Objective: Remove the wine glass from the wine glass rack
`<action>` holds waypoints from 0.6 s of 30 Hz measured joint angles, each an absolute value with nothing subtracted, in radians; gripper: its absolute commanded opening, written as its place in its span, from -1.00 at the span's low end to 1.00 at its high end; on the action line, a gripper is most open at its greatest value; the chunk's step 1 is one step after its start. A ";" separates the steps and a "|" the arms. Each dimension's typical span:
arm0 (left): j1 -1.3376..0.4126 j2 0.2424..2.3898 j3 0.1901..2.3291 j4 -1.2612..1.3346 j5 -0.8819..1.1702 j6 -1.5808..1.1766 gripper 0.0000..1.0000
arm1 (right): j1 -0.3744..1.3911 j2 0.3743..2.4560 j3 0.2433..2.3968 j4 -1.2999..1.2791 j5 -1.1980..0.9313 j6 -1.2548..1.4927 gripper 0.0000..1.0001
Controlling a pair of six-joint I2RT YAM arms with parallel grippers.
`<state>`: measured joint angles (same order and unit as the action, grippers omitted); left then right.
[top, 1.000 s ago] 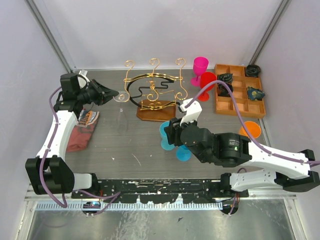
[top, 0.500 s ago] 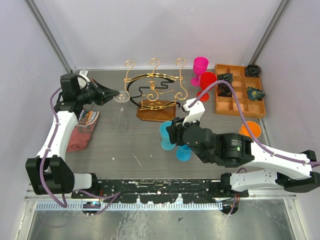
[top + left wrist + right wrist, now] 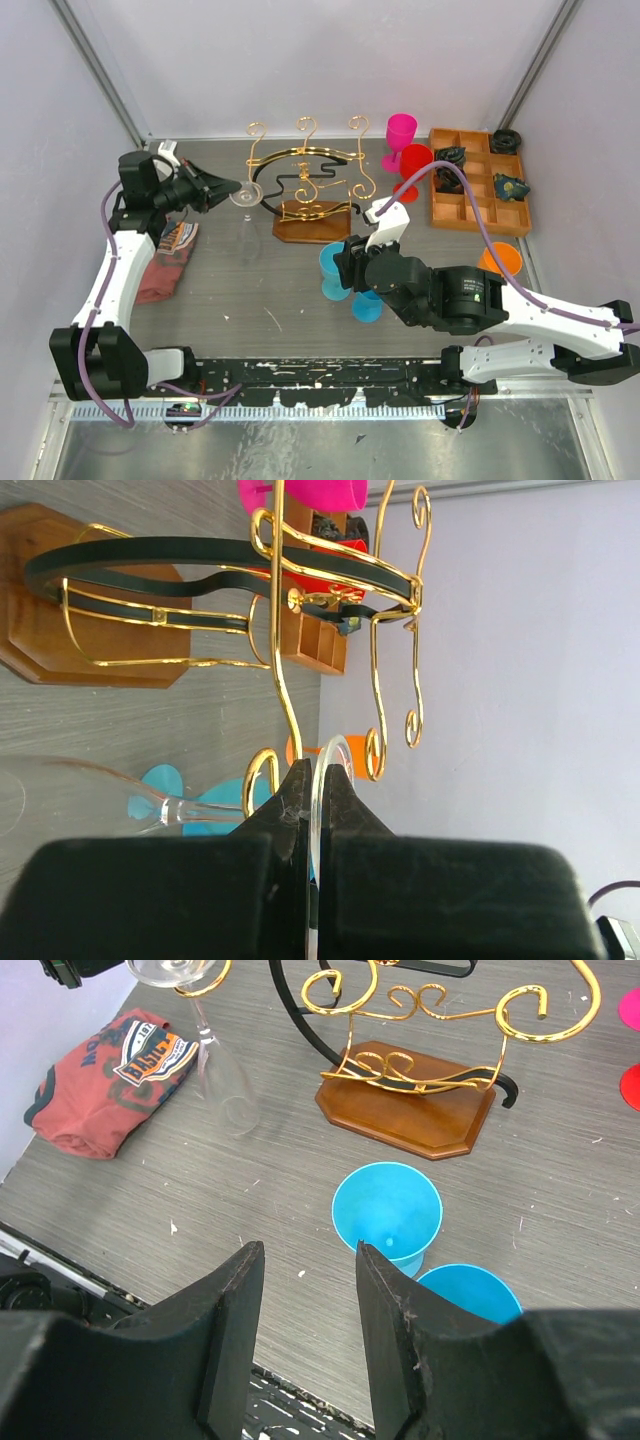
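Left wrist view: the left gripper (image 3: 318, 780) has its two black, wedge-shaped fingers (image 3: 285, 805) pressed together on the thin clear foot disc of the wine glass (image 3: 165, 802), seen edge-on between them. The thin stem runs off to the left into a bowl so transparent that its outline fades against the grey table and is cut by the picture's edge. A gold curl of the wine glass rack (image 3: 330, 560) hooks just beside the stem, under the foot; whether wire and glass touch cannot be made out.

The rack is smooth gold wire bent into scrolls, with a black looping centre piece, standing on an eight-sided brown wooden base (image 3: 315, 225) far on the table. The glass hangs at its left end, foot up, bowl towards the table (image 3: 260, 295), which is grey with a streaked wood grain.

The right gripper (image 3: 308, 1300) hovers with its matte black fingers spread and nothing between them, above two blue plastic cups (image 3: 388, 1210), which stand just near of the base. From above, the right arm hides part of these cups.

A folded red cloth (image 3: 105, 1080) with a printed patch lies left of the glass. Right of the rack stand a pink cup (image 3: 401, 135) and a red cup (image 3: 414, 165), then an orange compartment tray (image 3: 478, 215) holding small dark items too small to identify. An orange cup (image 3: 498, 260) sits near of it.
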<state>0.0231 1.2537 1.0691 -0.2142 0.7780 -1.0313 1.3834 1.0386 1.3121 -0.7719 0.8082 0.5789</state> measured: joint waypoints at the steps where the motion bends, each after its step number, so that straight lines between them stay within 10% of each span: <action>1: 0.020 1.254 1.067 -0.207 0.781 -1.037 -1.00 | 1.383 1.039 1.312 -0.773 0.808 0.579 -0.06; 18: -0.002 1.407 1.147 -0.130 0.765 -1.061 -1.00 | 1.381 1.041 1.312 -0.783 0.812 0.579 -0.05</action>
